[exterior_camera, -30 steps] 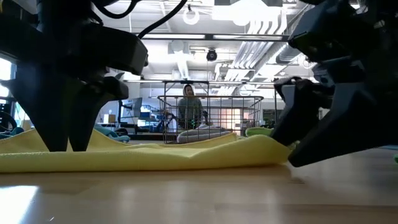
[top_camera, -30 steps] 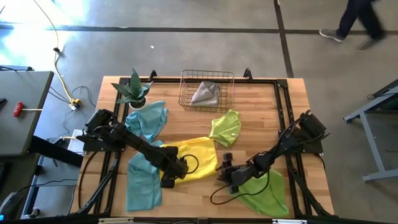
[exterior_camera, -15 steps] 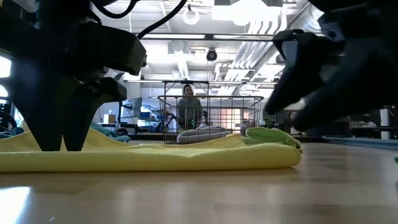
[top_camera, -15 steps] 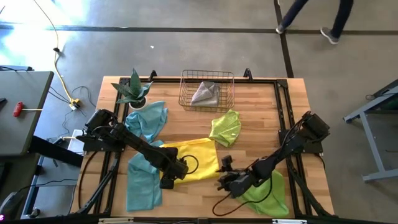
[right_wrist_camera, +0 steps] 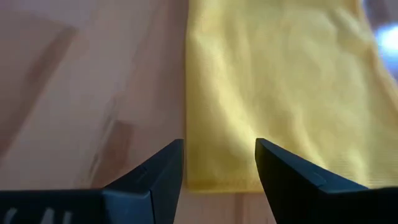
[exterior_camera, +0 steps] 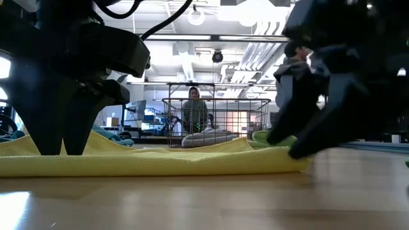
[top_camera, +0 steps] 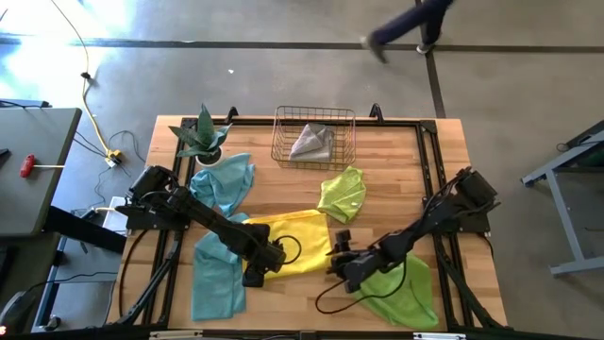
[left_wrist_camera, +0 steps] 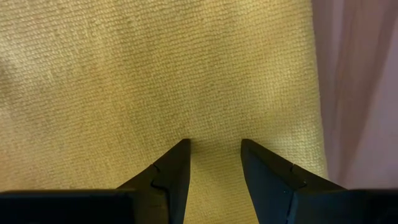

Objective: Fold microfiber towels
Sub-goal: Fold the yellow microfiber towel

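A yellow towel [top_camera: 300, 238] lies folded flat on the wooden table, near its front middle. My left gripper [top_camera: 255, 275] points straight down over the towel's near left corner, fingers a little apart [left_wrist_camera: 214, 146]. My right gripper [top_camera: 336, 263] is open and slants down at the towel's right end [exterior_camera: 300, 160]. Its fingers [right_wrist_camera: 219, 149] stand over the towel's edge there. Two teal towels [top_camera: 225, 184] [top_camera: 215, 274] and two lime green ones [top_camera: 343, 194] [top_camera: 401, 291] lie spread around. A grey towel [top_camera: 313, 142] rests in the wire basket [top_camera: 280, 156]. My left gripper stands from above on the yellow towel's top layer [left_wrist_camera: 214, 121], close to one edge near the near left corner. Its two parted fingertips [left_wrist_camera: 177, 155] rest on the cloth with nothing pinched between them. The towel lies flat on the table under them. Whether my right gripper touches the towel I cannot tell.
A potted spiky plant [top_camera: 203, 137] stands at the far left corner, beside the basket at the far middle. Bare wood shows between the yellow towel and the near edge [exterior_camera: 204, 204]. A person walks across the floor beyond the table.
My right gripper has risen from beside the yellow towel's right end, swung a little toward the near edge, then come back down toward that end, still open. The towel's right end, slightly raised before, now lies flat.
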Tool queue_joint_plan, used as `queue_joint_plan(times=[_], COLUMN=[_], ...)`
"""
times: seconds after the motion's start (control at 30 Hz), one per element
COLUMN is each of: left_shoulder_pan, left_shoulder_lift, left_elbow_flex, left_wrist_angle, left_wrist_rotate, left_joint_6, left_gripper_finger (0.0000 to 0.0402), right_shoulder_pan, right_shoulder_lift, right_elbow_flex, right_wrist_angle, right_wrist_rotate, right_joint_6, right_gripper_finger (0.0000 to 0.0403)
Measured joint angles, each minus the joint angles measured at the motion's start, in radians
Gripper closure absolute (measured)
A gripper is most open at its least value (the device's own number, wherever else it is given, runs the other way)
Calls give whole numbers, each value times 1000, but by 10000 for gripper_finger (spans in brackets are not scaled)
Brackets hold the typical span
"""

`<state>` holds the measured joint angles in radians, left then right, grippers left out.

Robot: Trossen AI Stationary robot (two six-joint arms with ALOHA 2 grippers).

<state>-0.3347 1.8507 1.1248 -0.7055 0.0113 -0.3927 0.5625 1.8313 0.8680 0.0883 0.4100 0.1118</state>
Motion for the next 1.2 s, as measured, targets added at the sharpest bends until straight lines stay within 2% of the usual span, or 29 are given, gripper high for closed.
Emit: queue_joint_plan(times=[0.3, 0.4, 0.5, 0.7, 0.77, 0.97, 1.2], left_shoulder_pan=[0, 0, 0, -1, -1, -1, -1], left_shoulder_lift=[0, 0, 0, 0, 0, 0, 0], left_elbow_flex=[0, 0, 0, 0, 0, 0, 1], left_wrist_angle=[3, 6, 8, 31, 45, 163, 301], left_wrist_rotate=[4, 4, 4, 18, 35, 103, 153], left_joint_6=[0, -13, -27, -49, -49, -50, -50], left_gripper_finger=[271, 271, 271, 271, 271, 271, 271], right_shoulder_pan=[-12, -12, -12, -10, -3, 28, 57], right_shoulder_lift=[52, 53, 53, 54, 54, 25, -103], right_elbow_flex=[4, 5, 6, 5, 5, 4, -2], right_wrist_angle=[27, 13, -7, -19, -28, -124, -430], right_wrist_rotate=[5, 1, -3, -14, -9, 15, -5], right_joint_6=[-44, -60, -63, -68, -68, -52, 94], right_gripper_finger=[211, 225, 263, 374, 395, 392, 401])
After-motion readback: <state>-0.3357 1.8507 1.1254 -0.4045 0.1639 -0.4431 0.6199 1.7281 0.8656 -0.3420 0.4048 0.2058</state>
